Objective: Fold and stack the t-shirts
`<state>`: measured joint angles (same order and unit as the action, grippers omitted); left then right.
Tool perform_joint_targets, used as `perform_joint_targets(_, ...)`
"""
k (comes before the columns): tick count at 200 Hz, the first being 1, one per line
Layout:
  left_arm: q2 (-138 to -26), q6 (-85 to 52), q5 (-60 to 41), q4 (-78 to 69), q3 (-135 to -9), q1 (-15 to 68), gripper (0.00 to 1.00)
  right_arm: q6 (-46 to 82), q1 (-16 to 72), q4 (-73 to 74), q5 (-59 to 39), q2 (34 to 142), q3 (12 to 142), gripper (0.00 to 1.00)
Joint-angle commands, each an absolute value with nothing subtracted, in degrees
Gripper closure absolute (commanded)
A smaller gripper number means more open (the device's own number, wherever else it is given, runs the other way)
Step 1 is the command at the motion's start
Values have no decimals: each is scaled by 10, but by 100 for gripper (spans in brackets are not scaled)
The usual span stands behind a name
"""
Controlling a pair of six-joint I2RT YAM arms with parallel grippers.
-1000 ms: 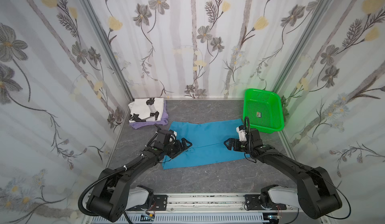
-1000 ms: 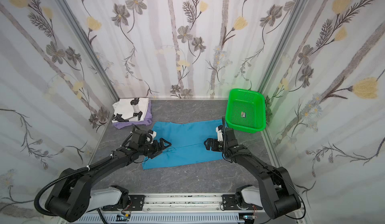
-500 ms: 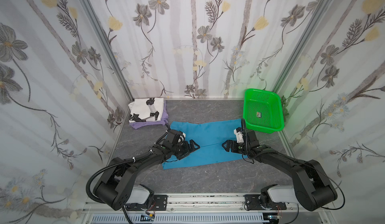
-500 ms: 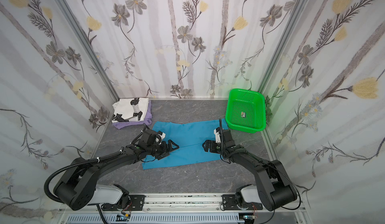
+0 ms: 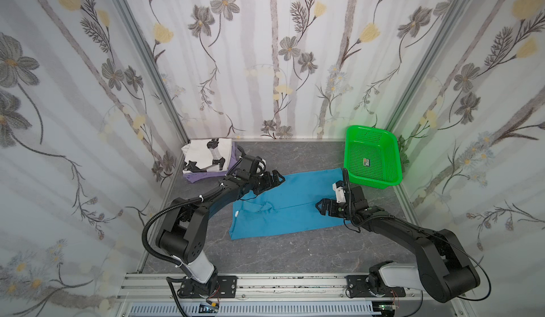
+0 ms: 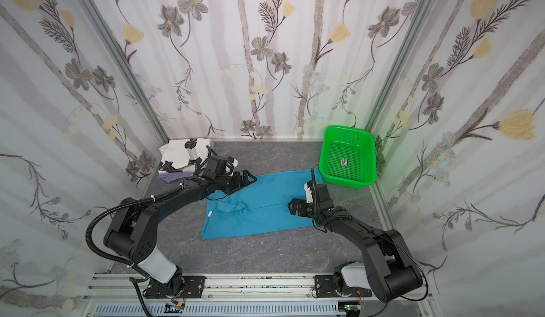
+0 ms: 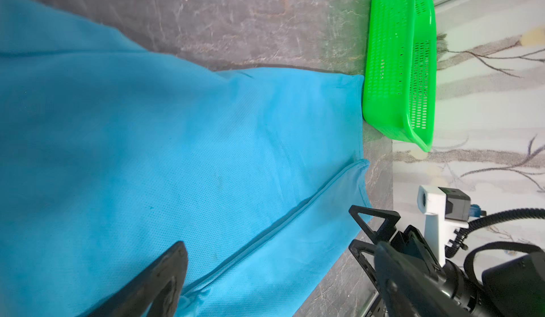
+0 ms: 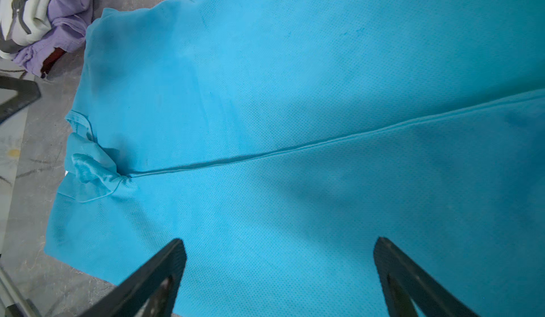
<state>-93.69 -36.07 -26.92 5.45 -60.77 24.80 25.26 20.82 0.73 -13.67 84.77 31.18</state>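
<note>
Table [image 5: 295, 250]: one, grey marbled top, walled on three sides by flowered panels.

Arms: two, both reaching in low over the cloth.
- left gripper [image 5: 277, 178] is at the far left corner of the teal-blue shirt [image 5: 289, 203]. Its jaws stand apart with nothing between them. The left wrist view shows both fingers.
- right gripper [image 5: 321, 208] is over the shirt's right part, near the middle fold line. Its jaws are spread wide, and both fingers [image 8: 165, 268] show above bare cloth with nothing gripped. I cannot tell whether either gripper touches the fabric.

T-shirts: three.
- The teal-blue shirt lies flat in mid-table in both top views, with its sides folded in to a line along its length. The collar is at the left end, and the far right corner is right against the basket.
- white printed shirt [image 5: 203, 153] is folded and lies in the far left corner on top of the lavender one.
- lavender shirt [image 5: 203, 177] is under it, with its edge showing along the near side.

Containers: one green basket [image 5: 372, 183], perforated, in the far right corner. It holds one small flat card-like item [image 5: 366, 162], too small to identify, and no cloth.
</note>
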Motion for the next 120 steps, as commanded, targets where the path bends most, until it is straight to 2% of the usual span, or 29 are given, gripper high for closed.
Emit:
perform_joint_targets(1,-916,-313,-257,125,-610,247,0,245,209,13,-141,846,314,0)
perform_joint_targets(77,-795,-360,-202,198,-446,246,0,219,211,6,-162,851,333,0)
perform_joint_targets(120,-821,-368,-198,170,-438,245,0,219,229,14,-171,866,335,0)
